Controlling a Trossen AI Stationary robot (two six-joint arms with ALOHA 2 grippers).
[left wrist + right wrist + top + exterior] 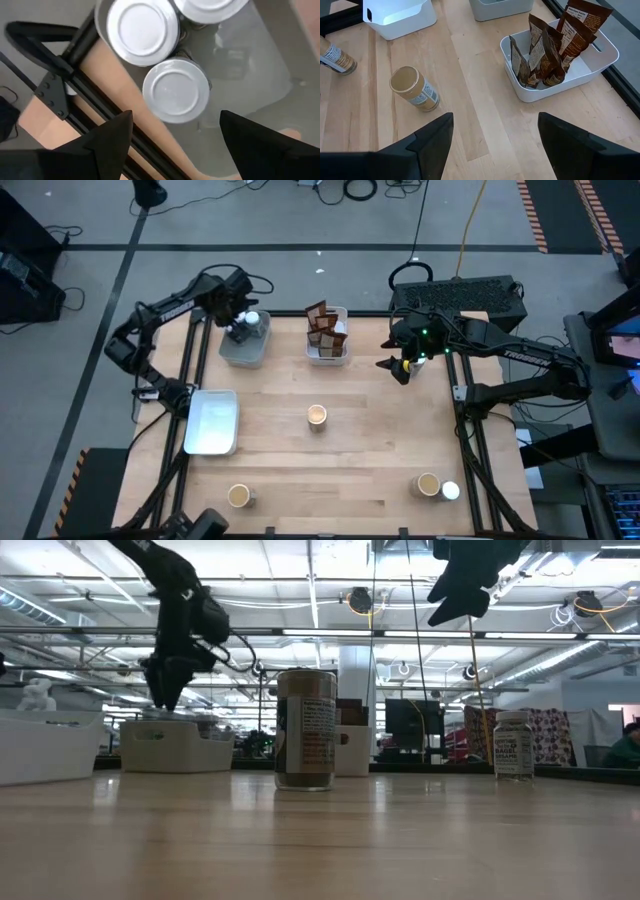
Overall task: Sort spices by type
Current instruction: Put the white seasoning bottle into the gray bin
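Observation:
Three white-topped jars (176, 90) stand upright in a clear tray (245, 345) at the far left. My left gripper (175, 117) hovers open just above them, pointing down, one finger on either side of the nearest jar's lid and clear of it. Dark brown packets (555, 45) stand on end in a white tray (327, 340) at the far middle. My right gripper (400, 367) hangs open in the air to the right of that tray. Tan-topped jars stand on the table at the centre (317, 415), near left (238, 496) and near right (428, 485), the last beside a white-topped jar (450, 491).
A pale tray (212, 420) with nothing in it sits at the table's left edge. A black frame rail (100, 100) runs along the table's edge just beside the clear tray. Bare wood lies between the centre jar and the near jars.

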